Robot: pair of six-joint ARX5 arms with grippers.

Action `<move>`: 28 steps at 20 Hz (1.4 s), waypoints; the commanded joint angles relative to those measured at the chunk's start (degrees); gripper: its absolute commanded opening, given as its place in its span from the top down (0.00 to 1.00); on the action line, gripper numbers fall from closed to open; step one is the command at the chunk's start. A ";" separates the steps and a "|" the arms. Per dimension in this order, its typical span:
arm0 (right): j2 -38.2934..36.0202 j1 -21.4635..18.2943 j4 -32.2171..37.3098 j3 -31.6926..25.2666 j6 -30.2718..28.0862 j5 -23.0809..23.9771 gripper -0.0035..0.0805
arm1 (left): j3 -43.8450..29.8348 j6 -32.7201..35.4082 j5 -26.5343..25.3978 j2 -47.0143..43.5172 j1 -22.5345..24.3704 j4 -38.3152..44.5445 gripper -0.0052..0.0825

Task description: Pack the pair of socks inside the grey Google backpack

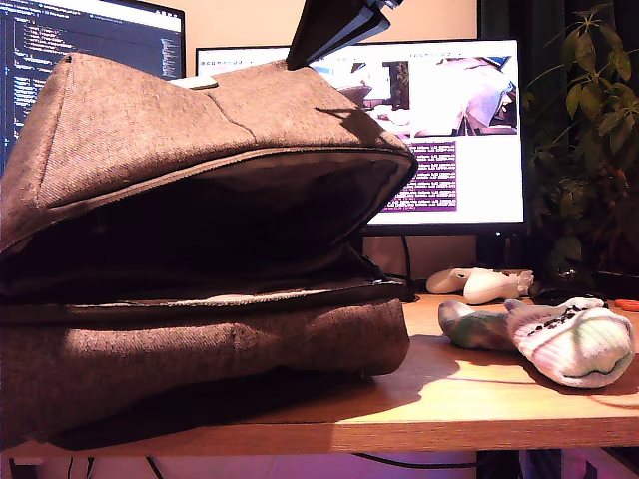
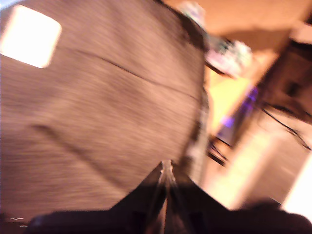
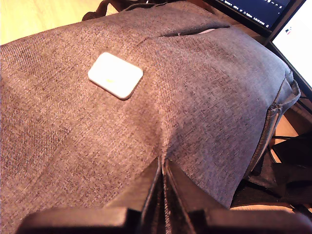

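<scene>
Warm, dim light throughout; the first wrist view is motion-blurred, the monitor [image 1: 454, 120] glares, shadows run deep.

Your wooden counter [image 1: 449, 399] carries the grey Google backpack [image 1: 200, 249], lying gaping from 9 o'clock past centre in the exterior view. The pair of socks [image 1: 559, 339] rests at 3 o'clock, white controllers [image 1: 479, 282] just behind at 2.

A wooden table [image 1: 449, 394] fills the foreground. At its back stand two monitors: one [image 1: 95, 45] at the exterior view's left shows dark code, the other [image 1: 449, 120] at the centre a bright window with pictures and a purple block. Below the bright monitor lies a white controller [image 1: 479, 283]. A leafy plant [image 1: 589, 130] stands at the exterior view's right.
</scene>
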 commanded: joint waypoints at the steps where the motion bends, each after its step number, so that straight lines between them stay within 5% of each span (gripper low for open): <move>1: 0.15 0.26 1.22 2.03 0.17 -0.33 0.97 | -0.79 0.00 -1.44 2.21 -1.44 1.66 0.96; 5: 0.15 0.26 1.18 2.03 0.15 -0.33 0.97 | -0.79 2.38 -0.92 7.41 -0.63 6.58 0.96; 10: 0.15 0.26 1.14 2.03 0.02 -0.35 0.97 | -0.79 4.63 12.48 9.86 11.47 12.35 0.96; 15: 0.15 0.26 1.05 2.03 0.02 -0.33 0.97 | -0.90 11.93 14.73 9.09 21.11 12.61 0.96; 28: 0.15 0.26 0.85 2.03 0.02 -0.50 0.97 | -15.10 14.32 10.56 -10.82 21.79 11.08 0.96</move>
